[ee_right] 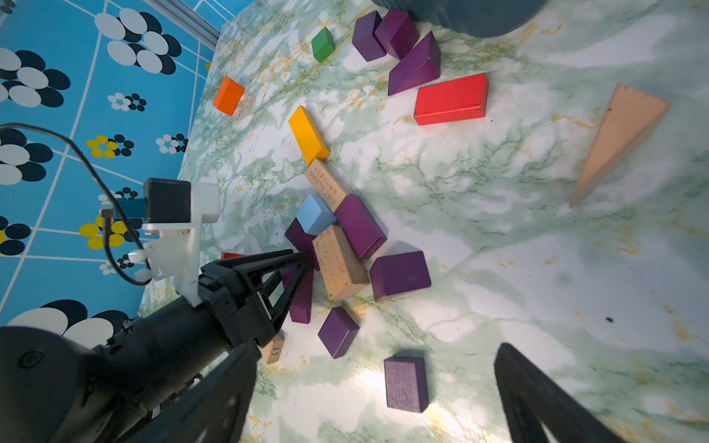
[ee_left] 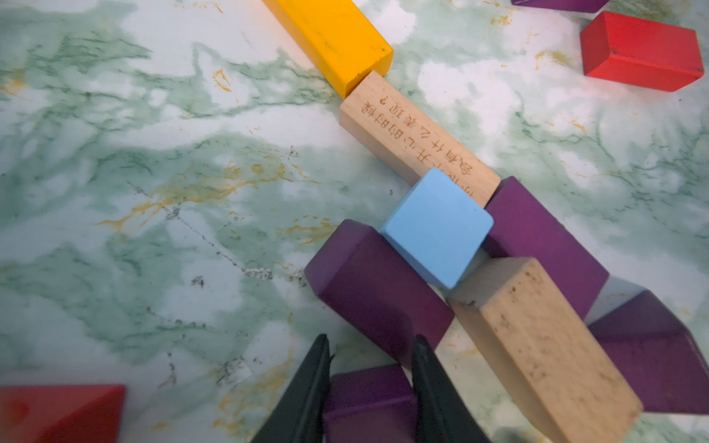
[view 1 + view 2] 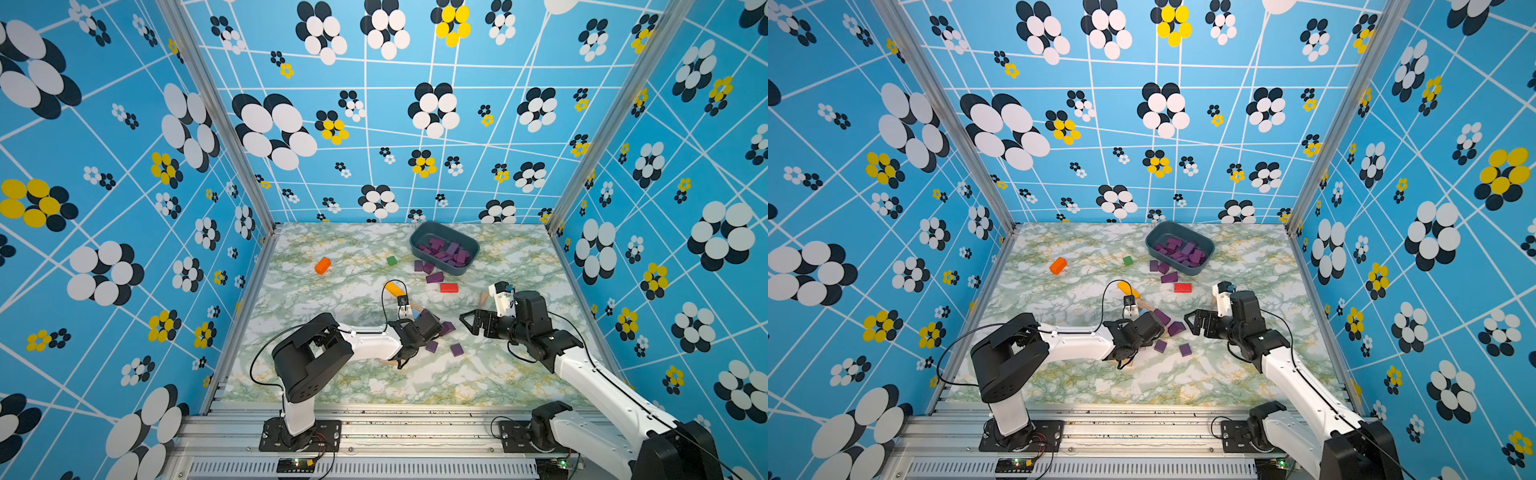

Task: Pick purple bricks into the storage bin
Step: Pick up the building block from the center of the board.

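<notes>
A purple brick (image 2: 368, 399) was pinched between the black fingers (image 2: 307, 395) of the left gripper (image 2: 372, 341), down at the table (image 3: 332, 374), a little nearer its front edge than its middle. Just beyond the fingertips a cluster was packed tightly together: more purple bricks (image 2: 376, 291), a light blue cube (image 2: 437, 226) and a plain tan bar (image 2: 544, 345). An engraved tan block (image 2: 414, 138) and a yellow bar (image 2: 333, 34) were lined up end to end past them. Two loose bricks (image 3: 432, 346) were seen lying apart, closer to the front edge. The right gripper (image 3: 468, 324) was poised beside the cluster, toward the table's right edge, its fingers spread wide with nothing between them. The storage bin (image 3: 455, 271) was set near the far edge, right of the middle, with many purple bricks inside it and three more lying just outside its near wall.
</notes>
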Action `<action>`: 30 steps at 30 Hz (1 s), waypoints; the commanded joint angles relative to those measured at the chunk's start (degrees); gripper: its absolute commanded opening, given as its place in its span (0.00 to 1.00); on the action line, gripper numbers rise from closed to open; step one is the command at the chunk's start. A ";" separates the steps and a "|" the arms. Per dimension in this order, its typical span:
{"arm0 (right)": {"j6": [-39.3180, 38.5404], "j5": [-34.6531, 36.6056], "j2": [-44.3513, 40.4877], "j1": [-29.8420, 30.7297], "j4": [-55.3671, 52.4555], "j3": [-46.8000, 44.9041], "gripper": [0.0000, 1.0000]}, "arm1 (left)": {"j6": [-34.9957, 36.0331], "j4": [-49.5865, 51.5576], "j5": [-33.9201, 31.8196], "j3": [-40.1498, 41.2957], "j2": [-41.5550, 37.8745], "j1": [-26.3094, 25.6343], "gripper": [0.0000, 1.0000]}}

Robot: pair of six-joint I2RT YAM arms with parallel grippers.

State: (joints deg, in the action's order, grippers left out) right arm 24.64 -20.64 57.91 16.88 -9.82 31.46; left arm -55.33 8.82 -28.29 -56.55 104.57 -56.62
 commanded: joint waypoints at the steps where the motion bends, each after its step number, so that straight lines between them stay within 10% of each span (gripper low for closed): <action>1: -1.01 0.63 -0.74 0.61 -0.92 0.00 0.99 | 4.10 2.91 -1.02 -2.79 0.57 0.47 0.33; 19: 0.70 -3.11 0.56 0.59 3.57 -1.40 0.99 | 20.58 0.35 4.48 -19.02 3.28 7.78 0.34; 30: 0.19 -4.58 3.87 0.42 7.25 -1.42 0.99 | 31.25 -5.41 18.48 -36.49 14.01 15.95 0.34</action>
State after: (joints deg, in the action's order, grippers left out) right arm 24.91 -23.31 61.49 16.88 -5.80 30.61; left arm -28.73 6.02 -15.05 -89.12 115.90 -42.78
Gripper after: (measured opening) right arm 0.991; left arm 0.354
